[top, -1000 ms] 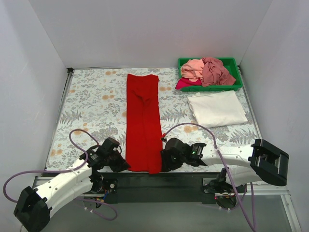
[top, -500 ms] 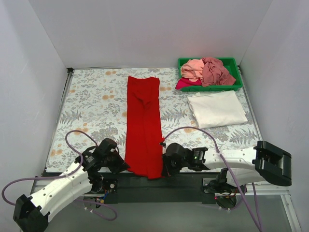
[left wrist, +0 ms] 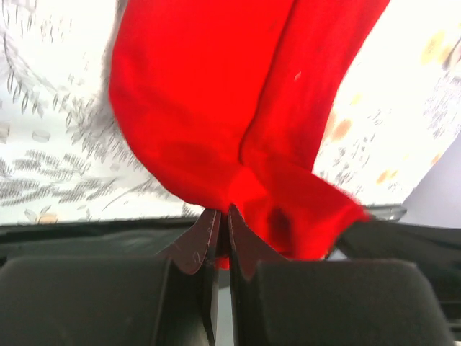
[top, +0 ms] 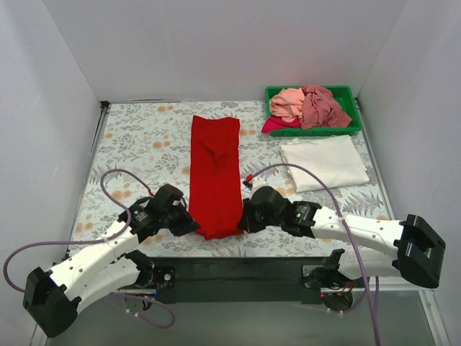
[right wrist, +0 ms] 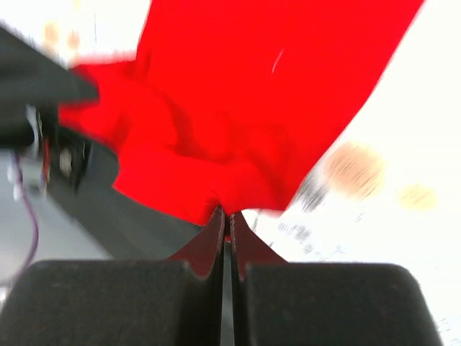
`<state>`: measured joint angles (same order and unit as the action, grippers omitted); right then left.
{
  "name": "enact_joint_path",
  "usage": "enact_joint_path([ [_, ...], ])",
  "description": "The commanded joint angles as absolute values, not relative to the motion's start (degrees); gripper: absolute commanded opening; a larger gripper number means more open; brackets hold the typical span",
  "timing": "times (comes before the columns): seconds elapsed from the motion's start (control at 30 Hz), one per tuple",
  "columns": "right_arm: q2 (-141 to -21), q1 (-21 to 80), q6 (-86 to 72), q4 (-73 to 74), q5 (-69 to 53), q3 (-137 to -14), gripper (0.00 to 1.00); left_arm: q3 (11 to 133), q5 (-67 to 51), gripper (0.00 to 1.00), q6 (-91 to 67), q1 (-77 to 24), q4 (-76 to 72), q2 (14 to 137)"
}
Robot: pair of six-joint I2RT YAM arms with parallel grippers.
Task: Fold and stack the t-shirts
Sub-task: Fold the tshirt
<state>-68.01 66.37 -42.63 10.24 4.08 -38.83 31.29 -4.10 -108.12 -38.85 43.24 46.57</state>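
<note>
A bright red t-shirt [top: 214, 169] lies as a long narrow strip down the middle of the flowered table. My left gripper [top: 189, 225] is shut on its near left corner, and the red cloth [left wrist: 238, 122] bunches at the fingertips. My right gripper [top: 245, 220] is shut on its near right corner, where the red cloth [right wrist: 245, 130] is pinched. The near end is lifted and pulled back from the table's front edge. A folded white t-shirt [top: 323, 161] lies at the right. Pink, dusty rose and magenta t-shirts [top: 308, 106] are heaped in the tray.
A green plastic tray [top: 348, 130] stands at the back right corner. White walls close the table on three sides. Purple cables loop over both arms near the front edge [top: 216, 254].
Both grippers have moved away from the front edge toward the table's middle, carrying the red t-shirt's near end, which hung over the edge before. The strip now looks shorter.
</note>
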Motion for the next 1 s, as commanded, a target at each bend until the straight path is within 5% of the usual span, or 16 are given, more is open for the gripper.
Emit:
enact_joint_path([
  [0.0,-69.9,60.3,-33.7,10.0,3.5,-44.9,0.01,38.4,4.2,0.0,-104.9,-38.9,39.8,50.4],
  [0.43,-85.6,45.0,-25.7,8.0,-7.4,-62.8,0.01,58.1,16.4,0.0,-96.0,-35.1,36.3,76.7],
  [0.97,-102.4,35.2,-23.0,7.6,-16.5,-75.2,0.01,66.2,8.0,0.0,-89.2,-23.6,27.3,92.1],
])
